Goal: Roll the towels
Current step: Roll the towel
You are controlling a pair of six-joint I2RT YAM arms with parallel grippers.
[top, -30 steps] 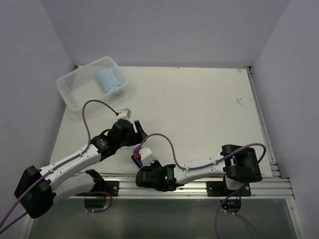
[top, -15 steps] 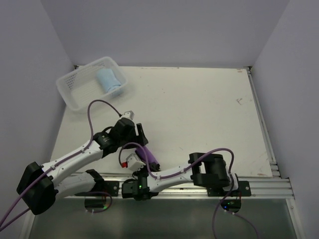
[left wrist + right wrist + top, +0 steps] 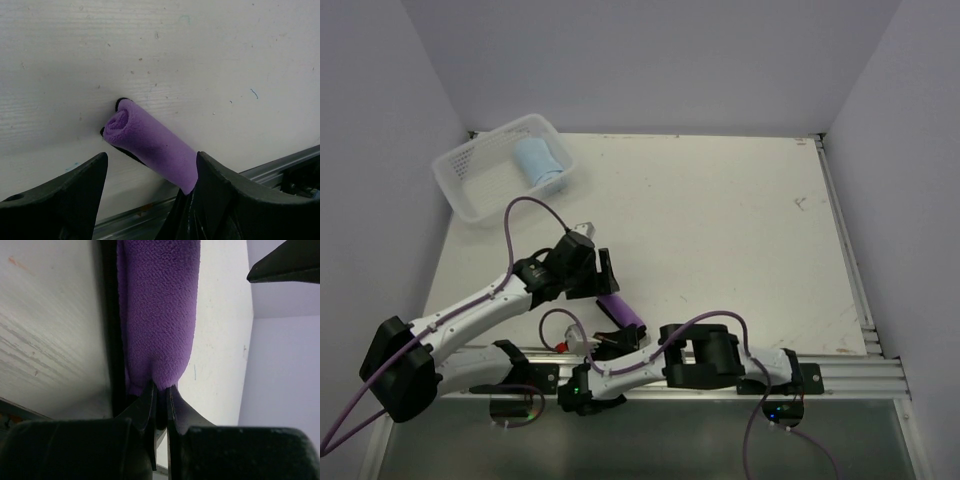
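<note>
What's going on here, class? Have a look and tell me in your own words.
Two robot arms are rolling towels. The purple towel lies rolled up on the table near its front edge. The right claw is shut on one end of the roll. The left claw is open with a finger on either side of the roll, not gripping it. The blue towel is already rolled and sits in the white basket at the far left corner.

soft even light from above, shadows faint; top view sharp. purple towel in focus in left wrist view. right gripper a dark blurred mass up close, towel nap crisp.
</note>
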